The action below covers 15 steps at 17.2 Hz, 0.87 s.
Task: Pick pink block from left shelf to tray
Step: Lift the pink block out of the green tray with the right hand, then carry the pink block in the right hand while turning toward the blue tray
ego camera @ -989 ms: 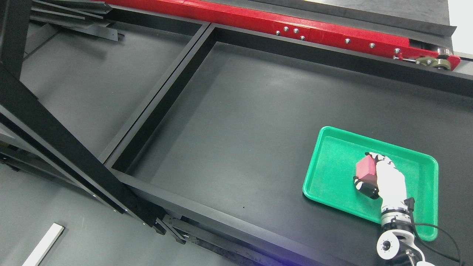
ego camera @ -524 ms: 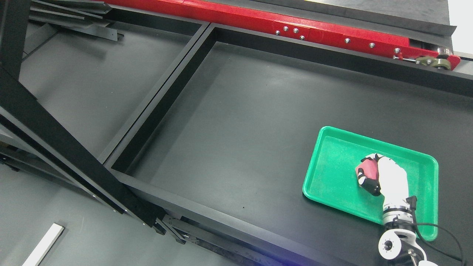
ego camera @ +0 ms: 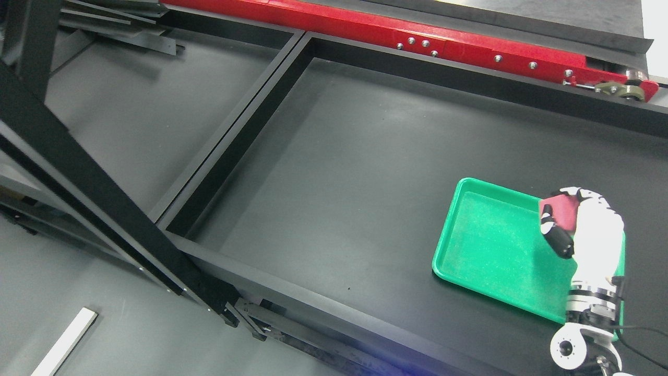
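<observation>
Head view: right hand [ego camera: 584,224] upright over green tray [ego camera: 490,245], fingers curled around pink block [ego camera: 561,209].

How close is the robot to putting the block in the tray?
Not close: it's lifting the block out of the tray. The pick looks done: the right hand is wrapped around the pink block, holding it over the green tray, near the far right rim.
</observation>
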### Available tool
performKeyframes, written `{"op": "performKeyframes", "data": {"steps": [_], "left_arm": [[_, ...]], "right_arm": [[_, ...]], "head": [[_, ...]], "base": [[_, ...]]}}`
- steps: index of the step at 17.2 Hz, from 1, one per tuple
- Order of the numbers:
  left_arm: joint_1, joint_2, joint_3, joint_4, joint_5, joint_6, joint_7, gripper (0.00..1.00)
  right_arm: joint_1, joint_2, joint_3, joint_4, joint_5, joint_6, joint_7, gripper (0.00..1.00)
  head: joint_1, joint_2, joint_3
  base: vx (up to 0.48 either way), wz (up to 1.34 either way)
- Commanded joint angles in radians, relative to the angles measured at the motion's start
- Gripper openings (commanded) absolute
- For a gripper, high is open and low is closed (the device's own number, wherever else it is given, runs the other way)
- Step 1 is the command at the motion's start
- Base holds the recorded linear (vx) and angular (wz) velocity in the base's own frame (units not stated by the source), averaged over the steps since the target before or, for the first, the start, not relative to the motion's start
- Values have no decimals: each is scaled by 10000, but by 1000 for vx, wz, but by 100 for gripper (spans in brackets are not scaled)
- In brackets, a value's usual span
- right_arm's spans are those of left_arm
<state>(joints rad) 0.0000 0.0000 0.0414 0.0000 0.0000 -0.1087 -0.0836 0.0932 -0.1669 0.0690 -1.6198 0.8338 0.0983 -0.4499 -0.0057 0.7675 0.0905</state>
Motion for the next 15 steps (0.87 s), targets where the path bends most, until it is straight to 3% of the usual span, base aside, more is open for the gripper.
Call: {"op": "performKeyframes", "data": {"steps": [1,15], "left_arm": [[-245,175,0,-175,-15,-2,-8,100],[-230,175,0,-175,-15,-2,-8,100]], "right_arm": [[172,-171,-858,-1044,-39,-48,-624,1],[341,-202,-858,-1044,-54,-48,-670,1]], "head": [[0,0,0],[0,1,0]], "base": [[-47,117],[-82,489]]}}
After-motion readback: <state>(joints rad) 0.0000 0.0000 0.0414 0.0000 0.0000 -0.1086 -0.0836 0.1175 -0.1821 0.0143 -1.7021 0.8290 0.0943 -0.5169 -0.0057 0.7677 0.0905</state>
